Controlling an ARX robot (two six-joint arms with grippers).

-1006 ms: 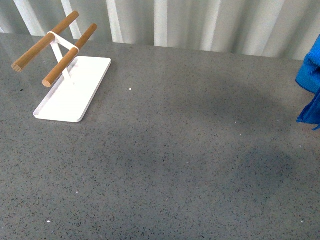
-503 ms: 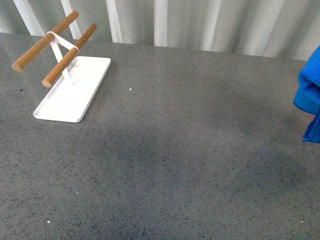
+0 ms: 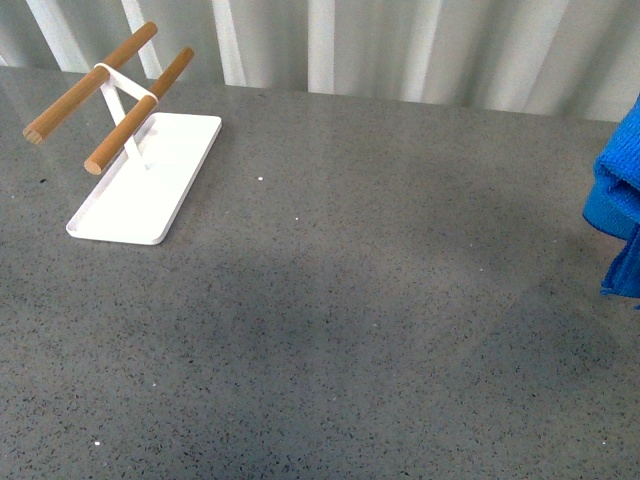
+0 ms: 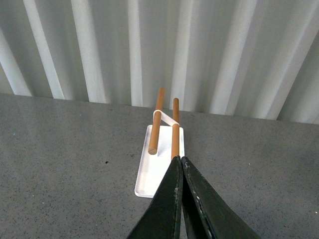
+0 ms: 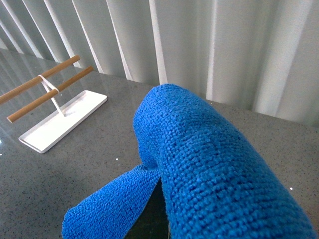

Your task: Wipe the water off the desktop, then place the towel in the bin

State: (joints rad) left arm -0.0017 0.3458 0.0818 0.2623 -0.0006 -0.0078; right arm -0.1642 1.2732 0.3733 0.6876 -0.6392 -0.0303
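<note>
Towel (image 3: 618,200) hangs above the open desktop (image 3: 380,330) far right, smothering right claw (image 5: 152,219), which grips it; left claw (image 4: 179,162) pinched shut, empty.

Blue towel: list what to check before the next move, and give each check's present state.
1. Bright blue ribbed microfibre towel lifted off the dark-grey speckled desktop: ok.
2. Right gripper has a grip on the towel: ok.
3. Desktop wiped dry: cannot tell; no puddle shows, only tiny white specks.
4. Left gripper empty, fingers shut: ok.
5. White rectangular tray with wooden rods apart from the towel: ok.
6. Bin in view: not ok, no view shows it.
</note>
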